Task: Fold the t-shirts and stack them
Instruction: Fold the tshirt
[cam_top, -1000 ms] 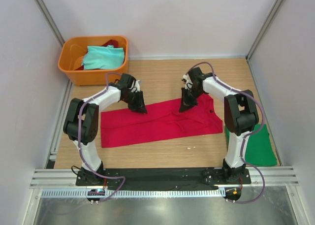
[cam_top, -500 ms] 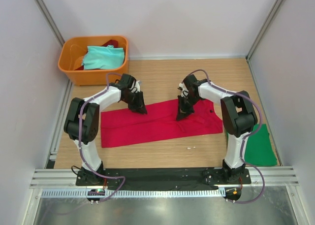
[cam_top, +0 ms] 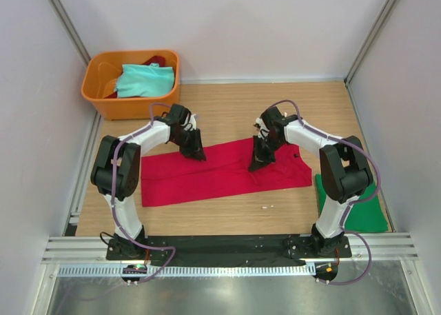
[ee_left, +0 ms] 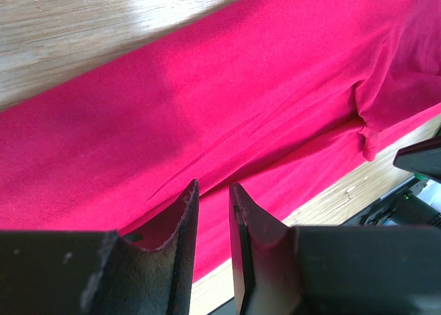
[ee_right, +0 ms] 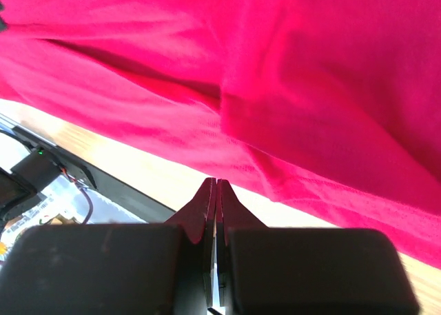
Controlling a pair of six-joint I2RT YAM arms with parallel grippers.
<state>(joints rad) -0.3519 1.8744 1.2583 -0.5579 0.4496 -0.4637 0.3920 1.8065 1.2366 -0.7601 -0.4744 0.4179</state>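
Observation:
The bright red t-shirt (cam_top: 220, 176) lies flat on the wooden table as a long strip. My left gripper (cam_top: 196, 153) hangs low over its far left edge, its jaws a narrow gap apart with nothing between them (ee_left: 212, 185); red cloth (ee_left: 241, 87) fills that view. Over the shirt's middle right is my right gripper (cam_top: 255, 165), shut and empty (ee_right: 216, 180), just above the red cloth (ee_right: 310, 67). A dark green t-shirt (cam_top: 364, 210) lies folded at the right edge, partly behind the right arm. The pale teal t-shirt (cam_top: 143, 79) sits in the tub.
The orange plastic tub (cam_top: 96, 94) stands at the far left corner, with a bit of dark red cloth (cam_top: 157, 58) behind the teal shirt. A small white scrap (cam_top: 267, 207) lies on the wood near the shirt's front edge. Grey walls enclose the table.
My right gripper has moved from the shirt's far edge nearer and slightly left over the cloth, still shut. The left arm and the shirt have not visibly moved.

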